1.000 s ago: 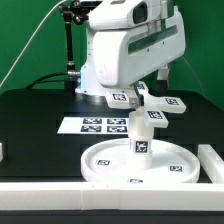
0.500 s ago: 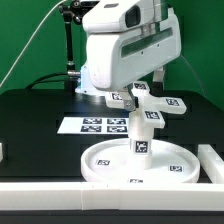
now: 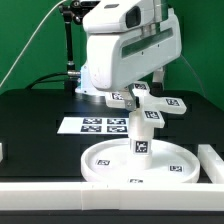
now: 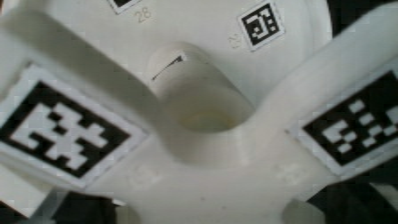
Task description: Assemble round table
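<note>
White plastic four-arm cross (image 3: 151, 106) sits off-centre over the short thick white cylinder leg (image 3: 141, 136), probably for joining; the gripper (image 3: 141, 93) is above, its grip unclear.

The place is a robotics lab with a test bench. A white robot arm (image 3: 125, 50) stands at the back of a black table (image 3: 40, 110), in front of a plain green backdrop (image 3: 30, 40). A black stand (image 3: 68, 45) rises beside it. A marker board (image 3: 95, 125) lies on the table, and similar square tags mark the white plastic disc (image 3: 105, 160).
</note>
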Tool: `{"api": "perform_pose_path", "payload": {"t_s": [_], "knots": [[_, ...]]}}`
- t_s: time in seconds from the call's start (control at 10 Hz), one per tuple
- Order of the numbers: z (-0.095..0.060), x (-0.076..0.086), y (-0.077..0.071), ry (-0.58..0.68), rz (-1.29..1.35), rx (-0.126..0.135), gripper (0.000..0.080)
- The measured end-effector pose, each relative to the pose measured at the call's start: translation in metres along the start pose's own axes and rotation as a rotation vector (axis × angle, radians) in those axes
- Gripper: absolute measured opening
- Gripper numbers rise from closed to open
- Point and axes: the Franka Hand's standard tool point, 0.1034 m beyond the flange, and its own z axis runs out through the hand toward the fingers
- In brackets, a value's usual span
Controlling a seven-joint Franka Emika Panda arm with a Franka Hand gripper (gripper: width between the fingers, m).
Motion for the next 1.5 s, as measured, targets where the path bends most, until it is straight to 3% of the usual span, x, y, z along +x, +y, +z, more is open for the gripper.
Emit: {"api": "perform_pose_path", "payload": {"t_s": [0.1, 0.2, 0.3, 0.4, 0.5, 0.6, 1.1, 1.3, 1.4, 1.5], "knots": [[0.000, 0.000, 0.000, 0.001, 0.000, -0.001, 0.0456], [0.000, 0.000, 0.001, 0.001, 0.000, 0.000, 0.0456], [0.000, 0.000, 0.001, 0.001, 0.001, 0.000, 0.0255], [0.000, 0.000, 0.001, 0.001, 0.001, -0.001, 0.0121], [-0.001, 0.000, 0.002, 0.003, 0.001, -0.003, 0.0121], [-0.002, 0.001, 0.002, 0.004, 0.001, -0.004, 0.0022], [-0.002, 0.001, 0.002, 0.004, 0.000, -0.005, 0.0001], [-0.008, 0.005, 0.002, 0.000, -0.088, -0.024, 0.0001], [-0.011, 0.005, 0.005, 0.008, -0.080, -0.031, 0.0118], [-0.009, 0.005, 0.004, 0.005, -0.079, -0.028, 0.0300]]}}
